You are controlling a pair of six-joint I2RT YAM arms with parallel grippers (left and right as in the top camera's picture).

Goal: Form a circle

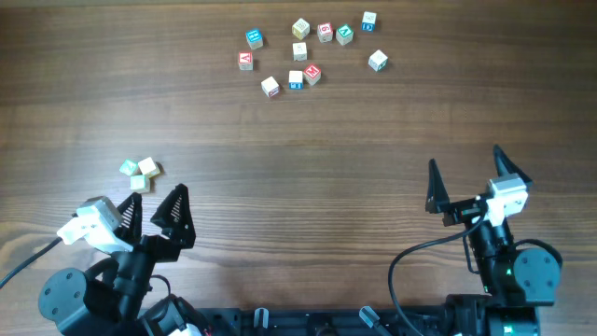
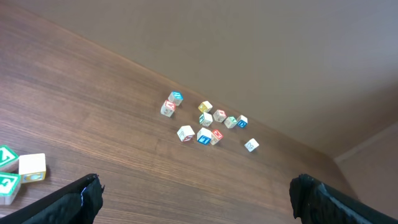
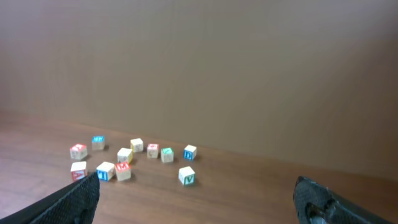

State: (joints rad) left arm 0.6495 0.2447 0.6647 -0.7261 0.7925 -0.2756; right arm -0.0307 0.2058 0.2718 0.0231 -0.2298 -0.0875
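The left tool [image 1: 155, 198] is standing wide open and holding nothing, poised high at the near edge of the bench [image 1: 298, 140]. The right tool [image 1: 465, 159] is likewise gaping empty on the opposite side. The cluster of three cubes [image 1: 140, 173] (one is showing a green face) is sitting below and beyond the left tool's fingertips, its pieces touching or nearly so. No ring is forming there yet, so the task is looking barely begun. The larger scatter of letter cubes [image 1: 308, 51] is lying well apart at the far side, roughly midway between the arms. The risks, as I am judging them, are these. The open left jaws are hanging well above the cluster, but a lowered forward reach could be sweeping the three pieces out of place. The far cubes are lying tight together, so jaws coming down on one could be nudging or pinching a neighbour. A small cube caught off-centre could be twisting or slipping out during the carry, landing askew and spoiling the curve.
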